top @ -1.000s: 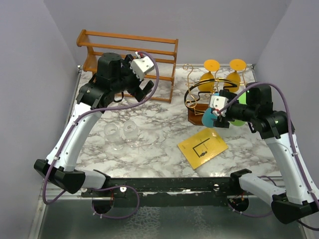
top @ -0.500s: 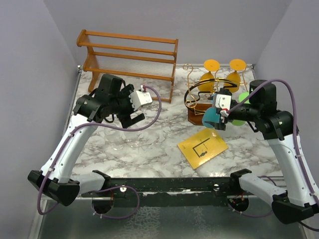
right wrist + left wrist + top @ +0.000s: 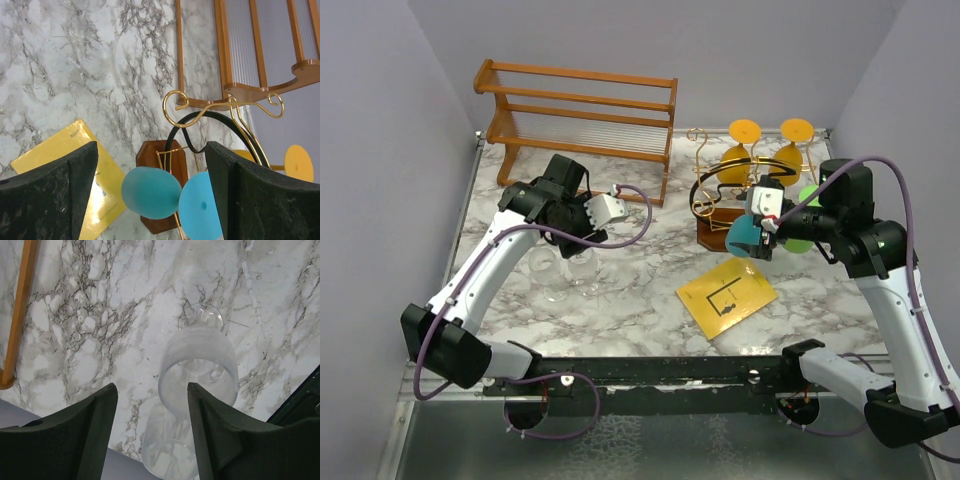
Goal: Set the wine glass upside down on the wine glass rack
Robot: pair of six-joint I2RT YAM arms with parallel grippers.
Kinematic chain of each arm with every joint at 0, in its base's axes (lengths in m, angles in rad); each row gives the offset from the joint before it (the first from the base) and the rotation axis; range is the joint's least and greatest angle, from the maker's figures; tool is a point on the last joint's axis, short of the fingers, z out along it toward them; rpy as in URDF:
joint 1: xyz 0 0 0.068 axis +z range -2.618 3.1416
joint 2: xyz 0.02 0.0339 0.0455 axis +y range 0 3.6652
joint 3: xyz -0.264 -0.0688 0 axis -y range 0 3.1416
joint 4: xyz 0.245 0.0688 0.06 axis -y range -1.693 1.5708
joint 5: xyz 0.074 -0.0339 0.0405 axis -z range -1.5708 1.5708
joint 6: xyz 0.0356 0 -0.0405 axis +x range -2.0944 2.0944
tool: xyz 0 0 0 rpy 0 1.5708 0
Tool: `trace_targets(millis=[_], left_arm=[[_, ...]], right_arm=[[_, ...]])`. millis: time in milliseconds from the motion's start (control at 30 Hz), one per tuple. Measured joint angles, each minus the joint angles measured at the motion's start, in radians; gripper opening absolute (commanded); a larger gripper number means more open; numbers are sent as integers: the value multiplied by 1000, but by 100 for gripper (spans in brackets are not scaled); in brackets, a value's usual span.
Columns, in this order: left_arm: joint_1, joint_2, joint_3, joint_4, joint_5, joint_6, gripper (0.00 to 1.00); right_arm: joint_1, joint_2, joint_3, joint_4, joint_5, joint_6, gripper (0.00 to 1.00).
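Where the marble table [image 3: 650, 255] meets the back wall, a wooden shelf [image 3: 582, 135] stands at the left and the gold wire rack [image 3: 715, 226] at the right, close together. Two yellow glasses [image 3: 745, 132] hang upside down at the rack's far side, feet up. A yellow card [image 3: 727, 294] lies flat just in front of the rack. The right gripper [image 3: 751, 238] is at the rack's near side, fingers spread wide with the blue glass [image 3: 151, 192] between them; whether it hangs from a hook I cannot tell. Over on the left, two clear glasses [image 3: 545, 266] stand side by side on the table, far from the rack. The left gripper [image 3: 152, 389] hovers over them, fingers apart and holding nothing, one finger overlapping a glass's bowl in the wrist view.
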Motion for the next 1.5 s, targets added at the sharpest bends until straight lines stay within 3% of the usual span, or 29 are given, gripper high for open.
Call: trace_targets(millis=[467,600,867,1133,1500], left_arm=[[0,95,-11,-3,-32,-17,17],[0,114,-10,-11,-30,-16,0],[0,143,129,-84,35,-3,0],[0,113,362,-80,136,-23,0],[0,-45,442,249,174,-279,0]], right_arm=[[0,-21,-26,18,5,0,87],[0,-21,-27,22,11,2,87],[0,-17,-26,118,116,134,88],[0,76,56,217,286,396,88],[0,158,175,368,246,663,86]])
